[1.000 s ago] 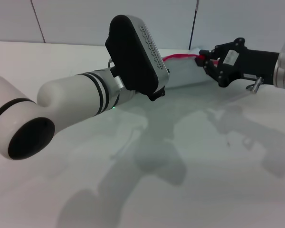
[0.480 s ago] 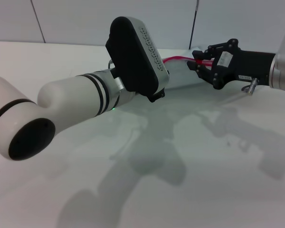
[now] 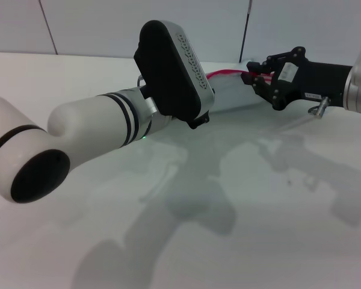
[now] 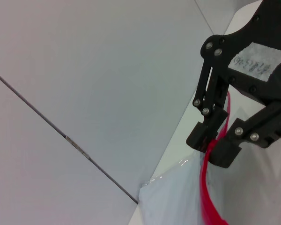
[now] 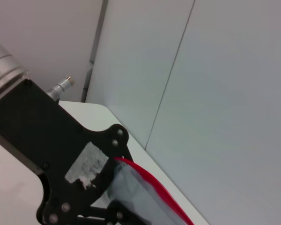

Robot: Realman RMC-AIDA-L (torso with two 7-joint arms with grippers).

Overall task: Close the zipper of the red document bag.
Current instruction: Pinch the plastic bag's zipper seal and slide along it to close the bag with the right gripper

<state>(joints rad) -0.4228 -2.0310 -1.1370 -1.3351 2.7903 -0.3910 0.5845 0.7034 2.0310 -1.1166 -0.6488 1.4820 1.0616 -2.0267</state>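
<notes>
The red document bag (image 3: 233, 96) is a pale translucent pouch at the far side of the table, half hidden behind my left arm's black wrist block (image 3: 174, 69). Its red zipper (image 3: 225, 73) runs along the top edge. My right gripper (image 3: 254, 75) is shut on the zipper; the left wrist view shows the right gripper (image 4: 213, 146) pinching the zipper (image 4: 207, 197) above the bag (image 4: 173, 201). I cannot make out the slider. In the right wrist view, my left gripper (image 5: 105, 206) grips the other end of the bag (image 5: 140, 199), below the zipper (image 5: 152, 185).
The white tabletop (image 3: 240, 198) spreads out in front of both arms, crossed by their shadows. A panelled wall (image 3: 108, 24) stands right behind the bag. My left forearm (image 3: 90, 129) reaches across the left half of the head view.
My right gripper moved left along the zipper toward the left arm, then eased back slightly to the right. The left arm has stayed where it was.
</notes>
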